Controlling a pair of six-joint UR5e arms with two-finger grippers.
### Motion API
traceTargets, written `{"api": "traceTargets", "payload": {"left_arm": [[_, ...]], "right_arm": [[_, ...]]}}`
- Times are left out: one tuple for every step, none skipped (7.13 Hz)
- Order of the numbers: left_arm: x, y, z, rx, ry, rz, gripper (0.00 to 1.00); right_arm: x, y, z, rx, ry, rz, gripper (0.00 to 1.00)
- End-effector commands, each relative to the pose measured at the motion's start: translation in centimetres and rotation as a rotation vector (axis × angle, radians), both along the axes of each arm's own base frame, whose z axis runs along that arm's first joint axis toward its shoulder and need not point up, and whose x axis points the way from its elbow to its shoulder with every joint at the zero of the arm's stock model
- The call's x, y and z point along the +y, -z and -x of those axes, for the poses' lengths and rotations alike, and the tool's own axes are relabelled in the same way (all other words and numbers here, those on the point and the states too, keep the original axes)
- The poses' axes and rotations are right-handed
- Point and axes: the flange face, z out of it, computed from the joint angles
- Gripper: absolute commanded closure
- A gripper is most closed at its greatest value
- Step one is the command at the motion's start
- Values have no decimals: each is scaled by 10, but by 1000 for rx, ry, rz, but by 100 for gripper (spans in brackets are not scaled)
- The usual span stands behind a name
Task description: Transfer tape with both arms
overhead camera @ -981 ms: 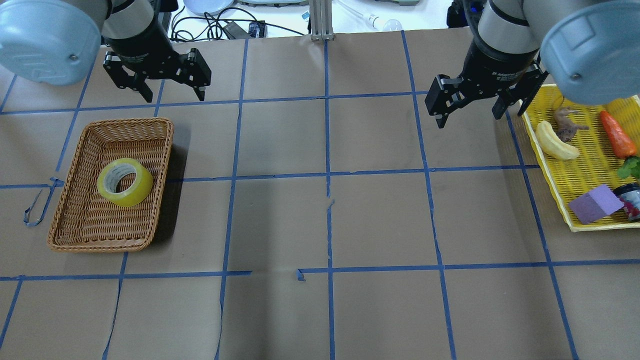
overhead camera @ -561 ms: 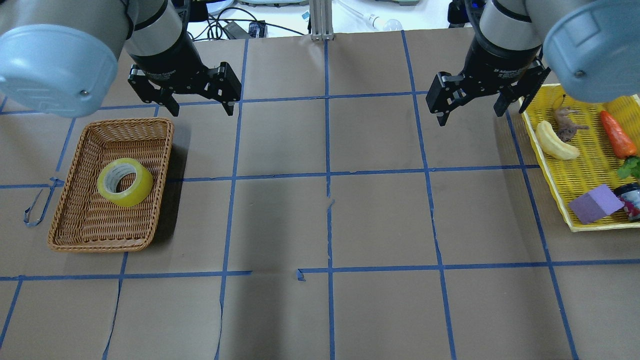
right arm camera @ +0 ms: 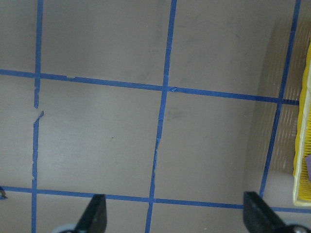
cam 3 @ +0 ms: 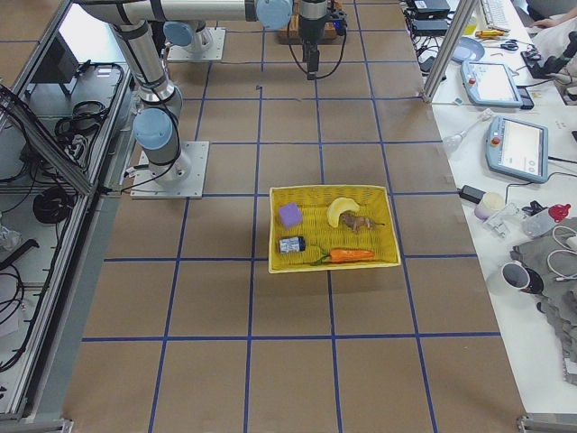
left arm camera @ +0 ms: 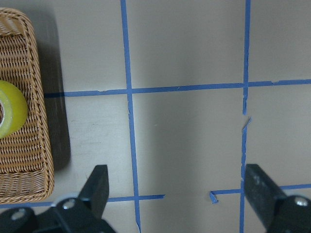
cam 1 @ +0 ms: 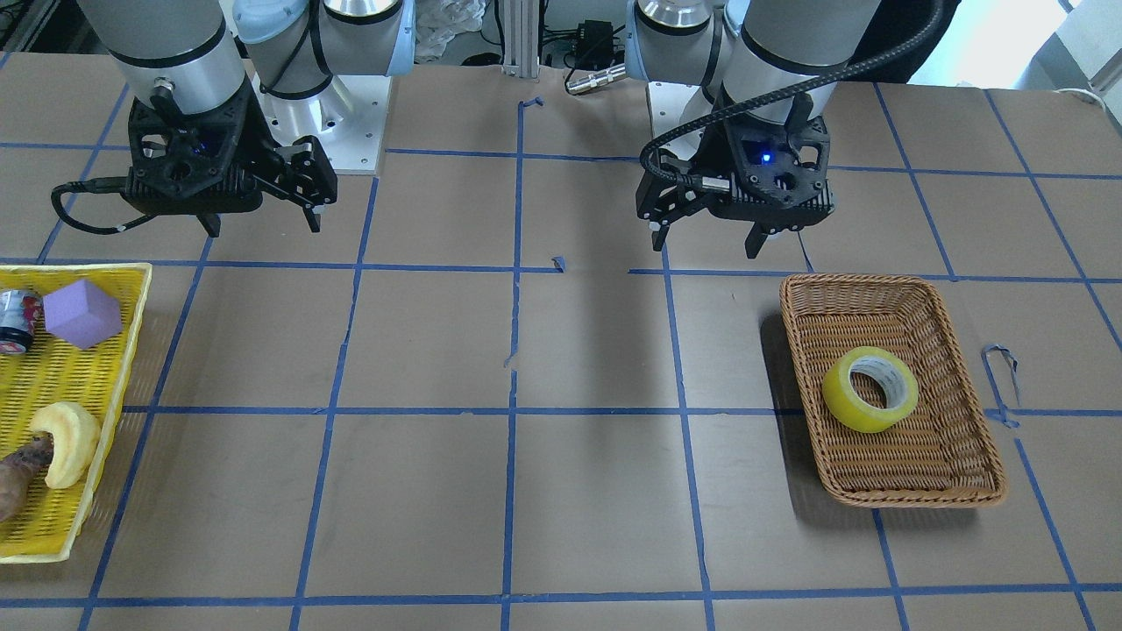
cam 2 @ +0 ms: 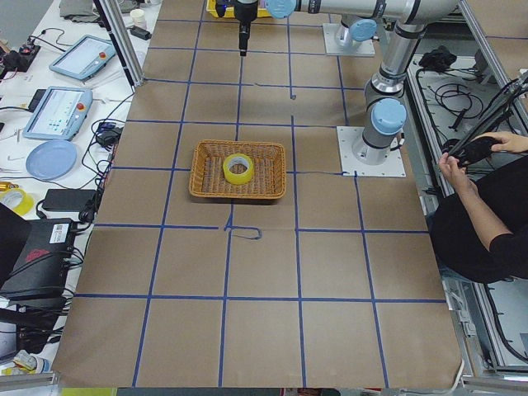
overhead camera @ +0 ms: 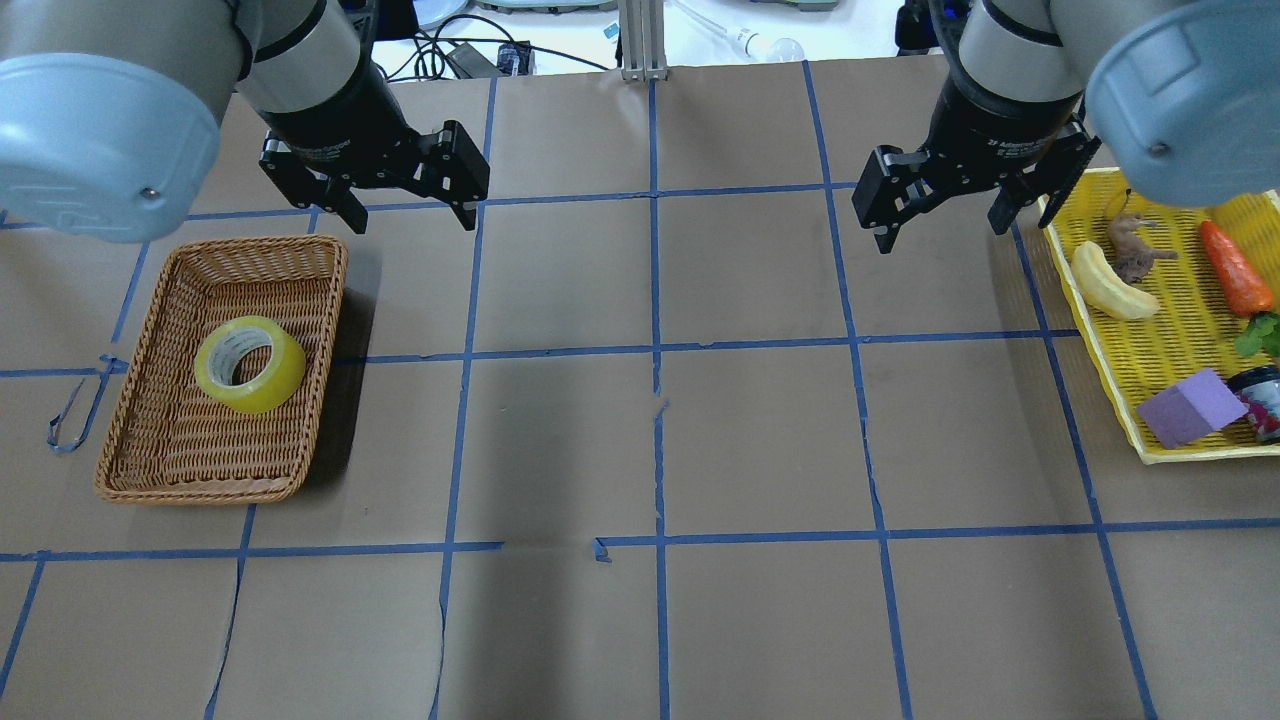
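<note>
The yellow tape roll [overhead camera: 250, 364] lies flat in a brown wicker basket [overhead camera: 160, 470] on the table's left side; it also shows in the front view [cam 1: 869, 389], the exterior left view [cam 2: 238, 168] and at the left edge of the left wrist view [left arm camera: 9, 109]. My left gripper [overhead camera: 412, 218] hangs open and empty above the table, beyond the basket's far right corner; it also shows in the front view [cam 1: 708, 245]. My right gripper [overhead camera: 940, 233] is open and empty, high over the table just left of the yellow tray; it also shows in the front view [cam 1: 263, 228].
A yellow mesh tray [overhead camera: 1150, 400] at the right edge holds a pale banana piece [overhead camera: 1110, 284], a carrot [overhead camera: 1236, 268], a purple block [overhead camera: 1190, 407] and a small jar [overhead camera: 1262, 400]. A loose curl of blue tape [overhead camera: 75, 412] lies left of the basket.
My left gripper has moved right and slightly toward the table's middle, from beyond the basket to past its far right corner. The right gripper has barely moved. The tape has not moved.
</note>
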Motion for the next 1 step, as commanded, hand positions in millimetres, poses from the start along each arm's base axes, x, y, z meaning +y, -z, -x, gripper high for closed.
{"api": "traceTargets", "payload": {"left_arm": [[1,0,1,-2,2,-2,0]], "right_arm": [[1,2,0,1,-1,-5,0]]}}
